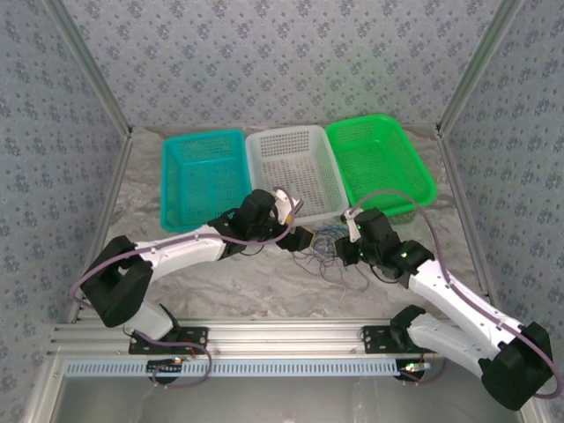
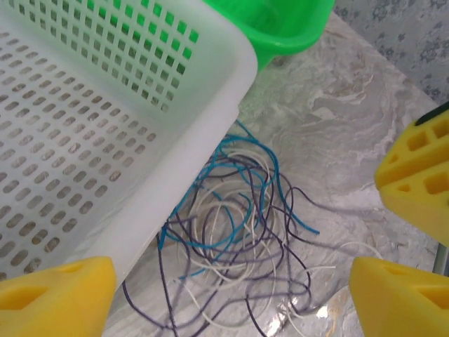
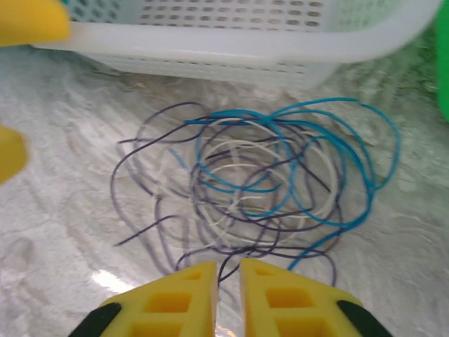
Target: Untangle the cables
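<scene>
The cables (image 3: 266, 182) lie in one knotted pile of blue, white and dark loops on the bench (image 3: 56, 232), just in front of the white basket (image 3: 231, 49), with a narrow strip of bare bench between the strands and its near wall. The left end effector (image 2: 231, 288) hangs released over the pile, its fingers spread wide to either side. The right end effector (image 3: 228, 281) sits at the pile's edge farthest from the basket, clenched to a thin slit. A dark strand runs into that slit, but I cannot tell whether it is actually pinched. The main risk is that a pull away from the basket drags the whole pile along as one lump, because the loops cross each other many times and nothing pins the rest down. A pull could also cinch the crossings tighter rather than free a single strand. Strands that catch against the basket wall could snag or shift the light basket. The wires are very thin, so a strand could slip from the fingers, or the left fingers could close on several colours at once.
</scene>
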You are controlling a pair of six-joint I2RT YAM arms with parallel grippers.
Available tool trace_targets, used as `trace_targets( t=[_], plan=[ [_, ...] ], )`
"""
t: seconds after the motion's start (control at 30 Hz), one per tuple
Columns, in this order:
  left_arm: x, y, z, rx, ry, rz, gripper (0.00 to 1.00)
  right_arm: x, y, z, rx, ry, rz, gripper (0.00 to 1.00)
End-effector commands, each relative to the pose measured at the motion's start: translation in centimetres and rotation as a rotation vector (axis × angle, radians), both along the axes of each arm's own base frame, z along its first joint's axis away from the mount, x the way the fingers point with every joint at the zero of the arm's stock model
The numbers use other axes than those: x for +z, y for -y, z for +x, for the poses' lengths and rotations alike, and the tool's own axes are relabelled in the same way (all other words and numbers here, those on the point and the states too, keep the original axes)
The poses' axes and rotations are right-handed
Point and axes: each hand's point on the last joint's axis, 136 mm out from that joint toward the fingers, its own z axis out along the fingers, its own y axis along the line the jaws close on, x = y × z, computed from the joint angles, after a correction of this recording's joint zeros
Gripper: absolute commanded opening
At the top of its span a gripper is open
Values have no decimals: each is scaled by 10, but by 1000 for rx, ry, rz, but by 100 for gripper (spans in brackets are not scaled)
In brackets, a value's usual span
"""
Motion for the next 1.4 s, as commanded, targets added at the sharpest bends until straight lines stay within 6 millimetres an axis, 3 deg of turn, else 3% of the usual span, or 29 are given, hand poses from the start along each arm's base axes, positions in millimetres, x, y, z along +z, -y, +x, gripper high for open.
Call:
trace_targets(
  t=[0.0, 0.13, 0.33, 0.53, 0.67, 0.9, 1.13, 1.27, 1.37],
  plan=[
    [-2, 11, -8, -14, 7, -3, 86, -12, 16, 2, -67, -29, -52, 27],
    [-15, 10, -18, -20, 11, 43, 86, -12, 30, 10, -159, -39, -54, 32],
    [-19, -5, -25, -1, 19, 58, 86, -28, 15, -8, -110, -158, 0, 37],
    [-10, -24, -29, 55, 33, 49, 88, -43, -3, -36, -56, -216, -44, 38],
    [-4, -32, -29, 86, 42, 49, 89, -56, -3, -47, -57, -238, -79, 35],
    [13, -31, -22, 111, 79, 26, 90, -76, -5, -40, -89, -248, -105, 28],
    [23, -37, -17, 174, 82, 4, 91, -70, -5, -31, -118, -176, -117, 10],
    [19, -42, -20, 190, 81, 23, 91, -55, -1, -32, -131, -133, -109, 1],
    [13, -41, -25, 183, 85, 42, 91, -36, 3, -33, -139, -97, -104, 0]
  ],
)
